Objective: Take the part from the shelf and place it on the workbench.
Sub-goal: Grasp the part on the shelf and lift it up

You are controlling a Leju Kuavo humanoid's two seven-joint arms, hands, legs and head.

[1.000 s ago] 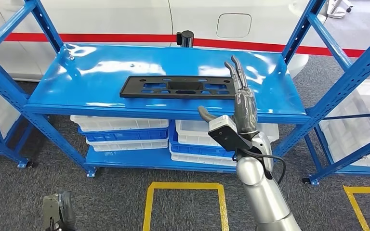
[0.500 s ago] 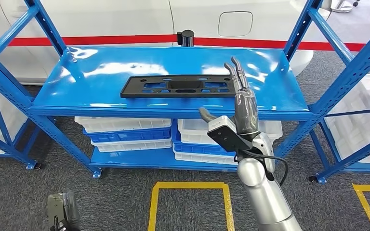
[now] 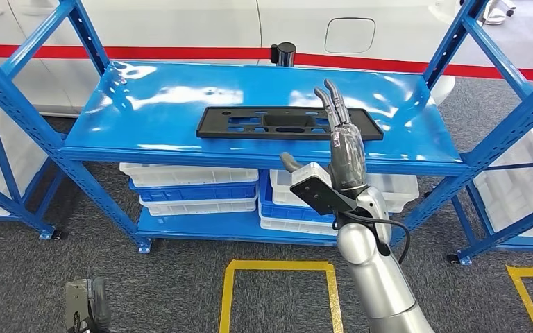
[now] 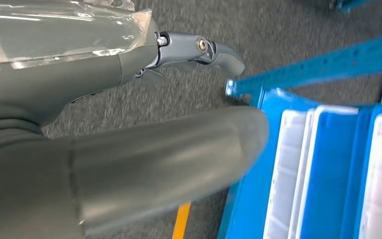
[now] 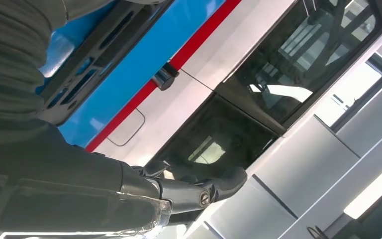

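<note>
The part (image 3: 288, 123) is a long flat black plastic panel with several cut-outs, lying flat on the blue shelf's top board (image 3: 146, 104). My right hand (image 3: 343, 142) is raised in front of the shelf edge, fingers straight and pointing up, holding nothing. Its fingertips overlap the right portion of the part in the head view. The right wrist view shows the part (image 5: 92, 64) beyond the right hand (image 5: 179, 191). My left hand (image 3: 83, 309) hangs low at the left over the carpet. In the left wrist view the left hand (image 4: 104, 99) is empty, its fingers (image 4: 199, 50) loosely extended.
White and blue bins (image 3: 194, 191) are stacked on the shelf's lower board. A neighbouring blue rack with white bins (image 3: 520, 173) stands to the right, another rack frame at the left. Yellow floor marking (image 3: 277, 267) lies on the grey carpet. A white vehicle body with a red stripe (image 3: 180, 52) is behind.
The whole picture has shifted right, so the camera moved. My right hand has moved left relative to the part, its fingertips still overlapping it. The left hand stays hanging.
</note>
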